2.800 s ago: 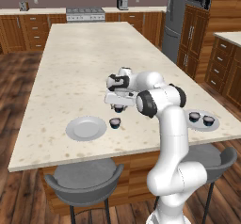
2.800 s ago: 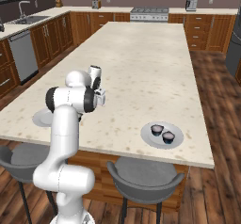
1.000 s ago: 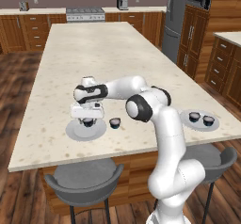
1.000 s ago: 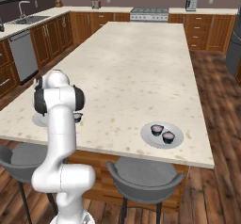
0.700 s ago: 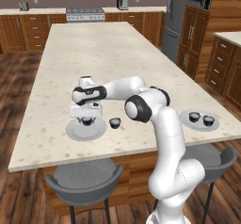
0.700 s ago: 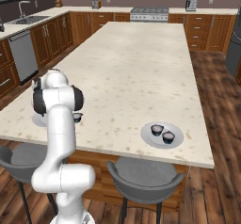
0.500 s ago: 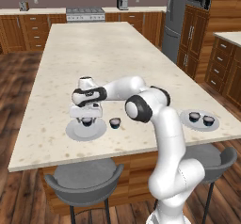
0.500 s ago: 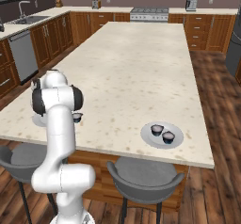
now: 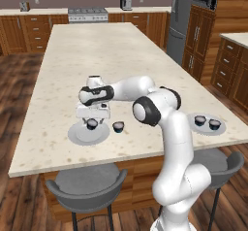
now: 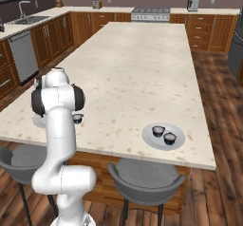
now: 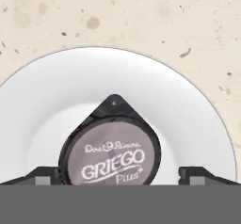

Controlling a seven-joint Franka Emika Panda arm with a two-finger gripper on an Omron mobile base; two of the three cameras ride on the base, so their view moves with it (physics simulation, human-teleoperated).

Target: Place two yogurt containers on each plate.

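Since a few seconds ago the arm has swung from mid-counter out to the left plate [image 9: 80, 135], and the end effector [image 9: 92, 120] now hangs low over it. From the hand view its finger tips [image 11: 44, 176] stand wide, well apart on either side of a yogurt cup [image 11: 109, 147] that sits on the plate [image 11: 188, 119]; whether they touch it I cannot tell. That cup has a near-black body and a grey-pink foil lid with a pointed tab, printed "GRIEGO Plus+".

In the left base view this cup [image 9: 91, 123] is the only one on the left plate. A second, identical dark cup [image 9: 118, 126] stands on the bare speckled counter [image 9: 111, 55] just beside the plate's right rim.

Farther to the right, near the counter's front edge, the other plate [image 9: 202, 130] holds two cups [image 9: 199, 121] [image 9: 214, 124] side by side. The right base view shows the same pair [image 10: 158, 131] [image 10: 169, 138] on their plate [image 10: 163, 144].
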